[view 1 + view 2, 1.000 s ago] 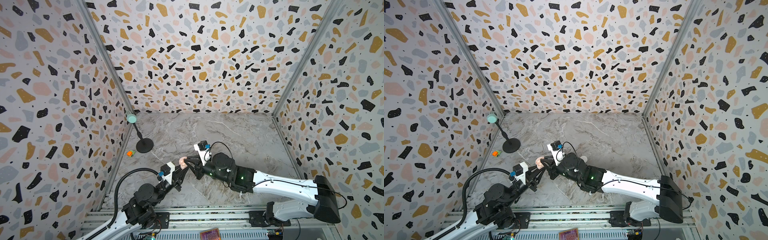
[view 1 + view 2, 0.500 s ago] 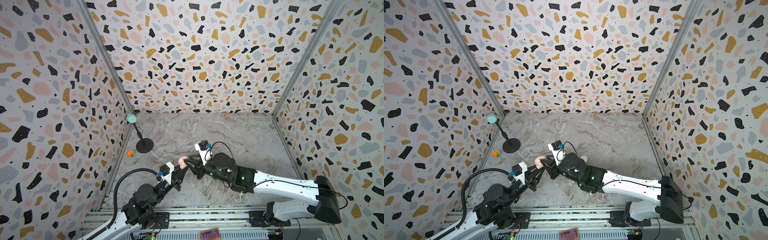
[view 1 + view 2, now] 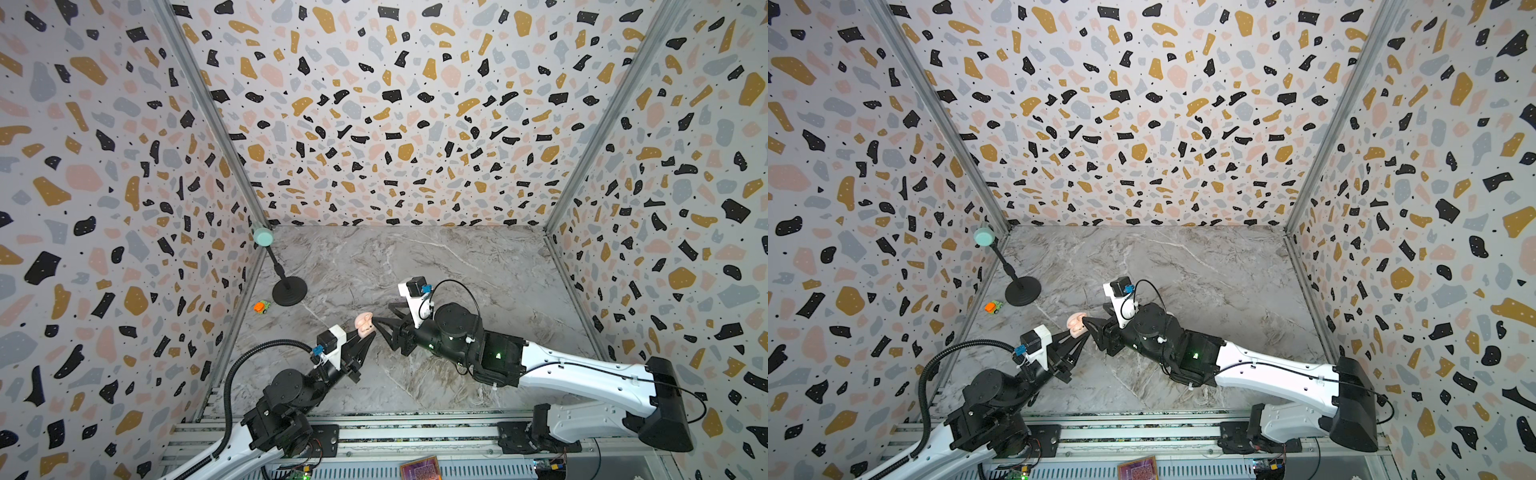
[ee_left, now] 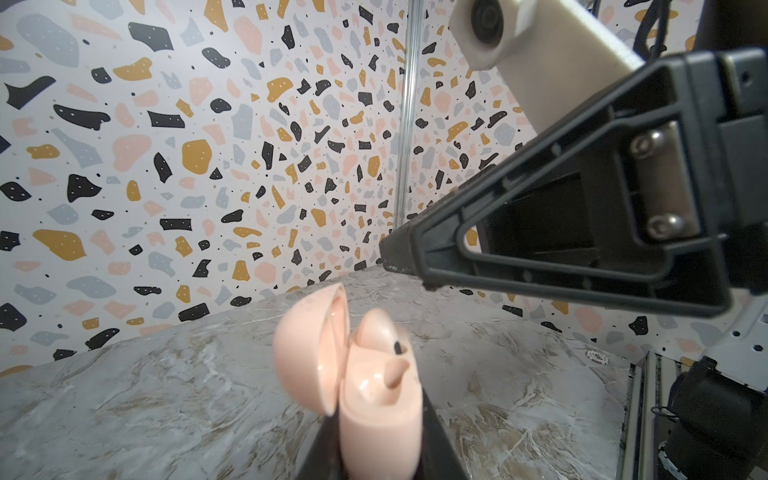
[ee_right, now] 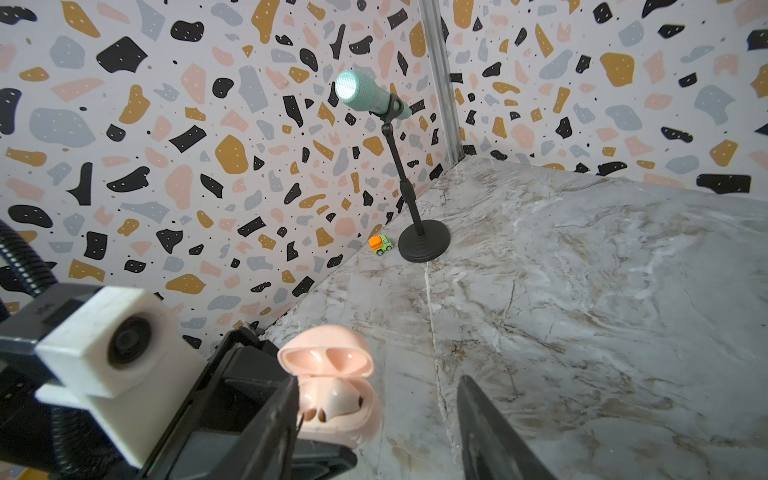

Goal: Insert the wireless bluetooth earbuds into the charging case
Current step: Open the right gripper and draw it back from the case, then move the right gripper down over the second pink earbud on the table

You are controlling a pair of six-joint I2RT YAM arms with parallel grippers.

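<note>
A pink charging case (image 3: 365, 324) (image 3: 1077, 325) is held above the marble floor with its lid hinged open. My left gripper (image 3: 365, 338) (image 3: 1079, 338) (image 4: 376, 461) is shut on the case's lower body (image 4: 378, 419). One pale earbud (image 4: 376, 332) (image 5: 336, 401) rests in the case (image 5: 328, 432), bulging above its rim. My right gripper (image 3: 382, 312) (image 3: 1095, 312) (image 5: 380, 380) stands open just to the case's right. One of its fingers (image 5: 282, 419) is close beside the case and the other is well apart. It holds nothing.
A black microphone stand (image 3: 289, 291) (image 5: 424, 245) with a teal head (image 3: 262, 236) stands at the floor's left edge. A small orange-green toy car (image 3: 261, 307) (image 5: 380, 244) lies beside it. Terrazzo walls enclose three sides, and a metal rail runs along the front.
My right gripper's jaws have spread apart beside the case. My right arm has drawn back a little to the right; my left arm and the case have stayed almost in place.
</note>
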